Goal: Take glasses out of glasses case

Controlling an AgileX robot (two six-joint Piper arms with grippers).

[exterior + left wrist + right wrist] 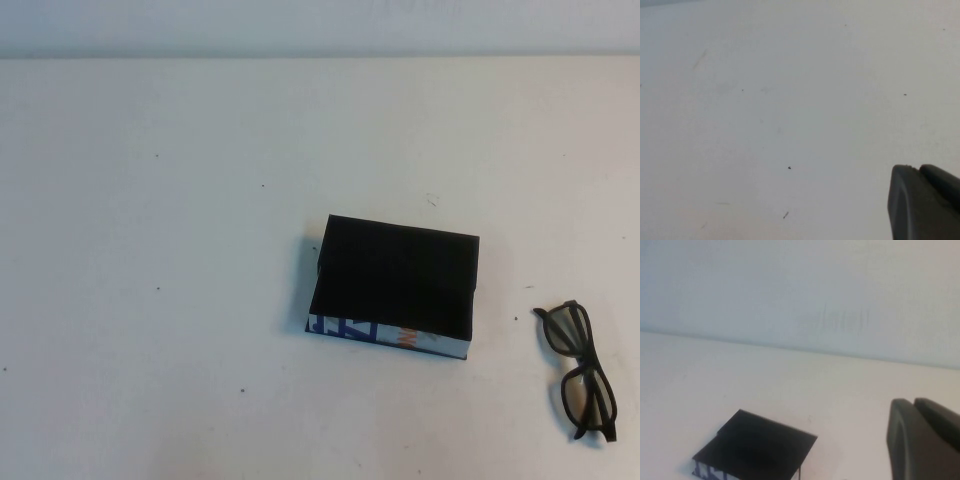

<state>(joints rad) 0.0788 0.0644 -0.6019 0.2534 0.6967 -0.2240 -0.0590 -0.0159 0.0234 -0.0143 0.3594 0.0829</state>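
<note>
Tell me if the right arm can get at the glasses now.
Probably yes: the glasses lie bare on the table, right of the case, nothing over them. The right pincer is shut, up clear of them.

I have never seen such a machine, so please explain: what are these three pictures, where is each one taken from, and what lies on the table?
A two-armed table robot took them. The high view looks down from its own side; neither arm shows there. On the white table lies the glasses case, black, with a printed white edge. The glasses lie outside it, apart, on the robot's right. The other two pictures come from cameras on the wrists. The left gripper shows as a dark tip above bare table. The right gripper, shut and holding nothing, is raised and looks toward the case. Nothing is held.
</note>
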